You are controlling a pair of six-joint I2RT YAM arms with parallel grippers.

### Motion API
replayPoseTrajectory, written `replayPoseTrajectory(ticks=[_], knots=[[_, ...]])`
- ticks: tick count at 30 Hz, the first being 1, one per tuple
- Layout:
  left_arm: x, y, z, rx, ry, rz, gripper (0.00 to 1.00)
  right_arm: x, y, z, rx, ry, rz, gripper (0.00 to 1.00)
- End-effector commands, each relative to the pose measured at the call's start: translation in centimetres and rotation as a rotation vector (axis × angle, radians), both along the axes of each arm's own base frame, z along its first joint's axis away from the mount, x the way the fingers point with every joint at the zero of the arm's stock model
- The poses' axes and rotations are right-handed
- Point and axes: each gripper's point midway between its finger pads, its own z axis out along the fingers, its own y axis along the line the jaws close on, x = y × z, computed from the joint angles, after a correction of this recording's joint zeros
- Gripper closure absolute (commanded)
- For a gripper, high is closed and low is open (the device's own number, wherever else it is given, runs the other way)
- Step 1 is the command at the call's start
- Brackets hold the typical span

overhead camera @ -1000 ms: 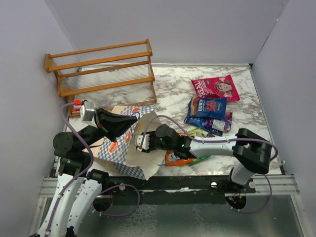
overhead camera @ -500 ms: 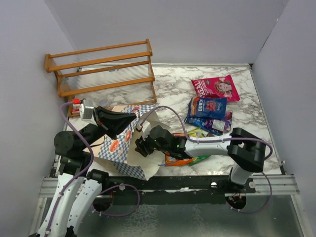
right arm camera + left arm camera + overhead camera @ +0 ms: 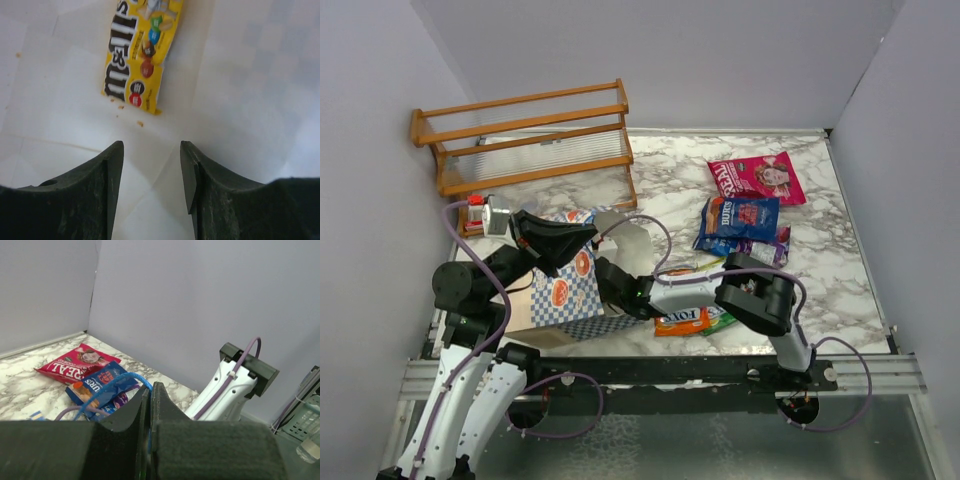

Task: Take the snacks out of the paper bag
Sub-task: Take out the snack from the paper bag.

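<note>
Inside the bag point(image 3: 240, 75), right claw point(image 3: 151, 147) gapes empty near an M&M's pack point(image 3: 142, 47); left claw point(image 3: 150, 388) clamps the cord point(image 3: 112, 382); pink packet point(image 3: 75, 365) reads "REAL".

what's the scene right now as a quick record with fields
left tool: shut on the blue cord handle of the paper bag
right tool: open, inside the bag, just short of a yellow m&m's packet, not touching it
out on the table: pink packet, blue packet, purple packet, orange packet
left in bag: the yellow m&m's packet
</note>
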Motion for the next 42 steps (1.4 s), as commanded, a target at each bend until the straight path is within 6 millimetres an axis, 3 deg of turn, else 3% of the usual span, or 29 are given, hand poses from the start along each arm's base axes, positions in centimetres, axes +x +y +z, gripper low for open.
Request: replayPoseTrajectory(ticks=[1,6,21,25,29,34,42], knots=[[-0.5,-0.1,0.6,-0.028,-0.024,-0.018,1.0,2.0,1.9,-0.2,0.067,0.014,-0.188,0.49],[-0.6,0.1,0.5,-0.008,-0.024,-0.007,1.0,2.7,4.8,0.6,0.073,-0.109,-0.075,0.46],[-1.6,0.0,0.3,-0.043,-0.009,-0.044,1.0,4.8,7.7,-1.5,0.084,-0.105,-0.129,0.52],[-1.6,0.0,0.2,-0.042,-0.006,-0.043,1.0,5.0,8.0,-2.4,0.062,-0.109,-0.122,0.61],[-1.6,0.1,0.2,-0.039,-0.01,-0.035,1.0,5.3,7.2,-3.0,0.023,-0.116,-0.147,0.81],[-1.2,0.2,-0.5,-0.022,0.002,-0.01,1.0,5.4,6.1,-0.4,0.023,-0.185,-0.129,0.97],[0.2,1.1,-1.0,0.001,0.01,0.098,1.0,3.4,2.8,4.1,0.018,-0.209,-0.054,0.99]])
